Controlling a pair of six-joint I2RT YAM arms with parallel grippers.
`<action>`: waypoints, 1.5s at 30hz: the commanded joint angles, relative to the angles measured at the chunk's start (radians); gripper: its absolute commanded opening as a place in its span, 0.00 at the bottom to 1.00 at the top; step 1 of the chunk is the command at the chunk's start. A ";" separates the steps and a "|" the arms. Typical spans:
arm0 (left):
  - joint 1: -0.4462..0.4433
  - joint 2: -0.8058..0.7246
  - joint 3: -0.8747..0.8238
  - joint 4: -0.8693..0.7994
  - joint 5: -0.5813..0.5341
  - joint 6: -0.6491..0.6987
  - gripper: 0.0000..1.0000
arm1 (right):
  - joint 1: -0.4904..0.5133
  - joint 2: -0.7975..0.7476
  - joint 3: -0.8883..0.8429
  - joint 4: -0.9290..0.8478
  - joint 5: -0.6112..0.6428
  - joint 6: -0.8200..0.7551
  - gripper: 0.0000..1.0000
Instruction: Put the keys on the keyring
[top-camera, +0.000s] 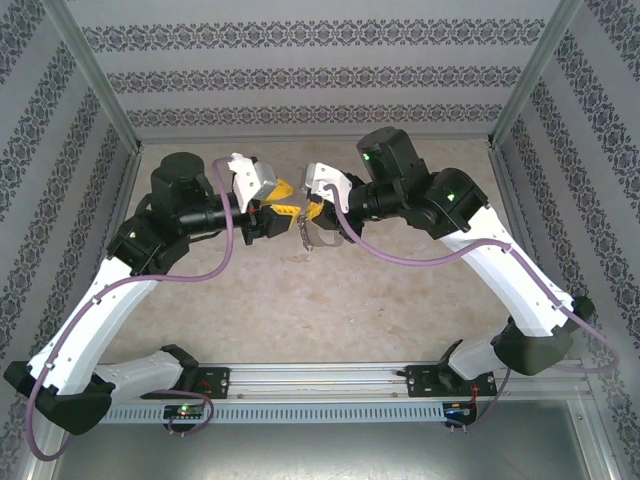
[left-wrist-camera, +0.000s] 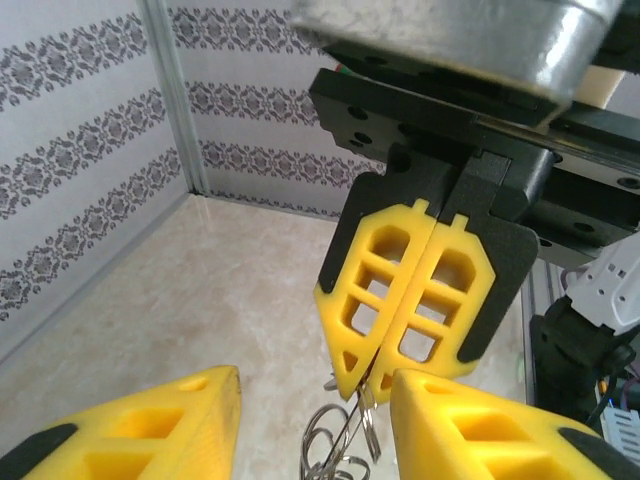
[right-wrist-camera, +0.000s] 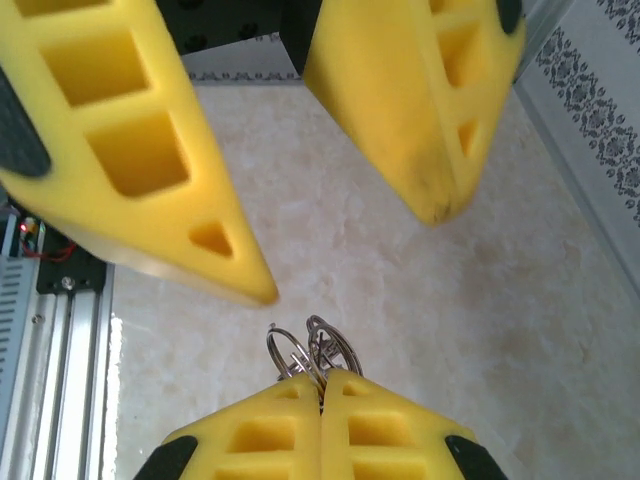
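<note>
Locate the left gripper (top-camera: 283, 213) just left of the table (top-camera: 300, 320) centre, raised above the surface and pointing right. Note its yellow fingers (left-wrist-camera: 150, 430) set partly apart, clamping nothing. Find the right gripper (top-camera: 306, 217) just to the right, meeting it nearly tip to tip, jaws pressed fully together. Observe the keyring (top-camera: 308, 240) pinched at that closed tip and hanging below it, with its thin wire rings (right-wrist-camera: 305, 350) fanned out in the space between the two grippers.
</note>
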 joint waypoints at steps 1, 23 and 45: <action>-0.027 0.010 0.035 -0.055 -0.005 0.051 0.39 | 0.016 0.006 0.040 -0.025 0.062 -0.047 0.00; -0.059 0.026 -0.027 -0.075 -0.054 0.049 0.37 | 0.028 0.019 0.039 0.019 0.085 -0.029 0.00; -0.060 -0.016 -0.093 0.030 -0.037 -0.005 0.00 | 0.048 -0.062 -0.064 0.102 -0.013 -0.031 0.21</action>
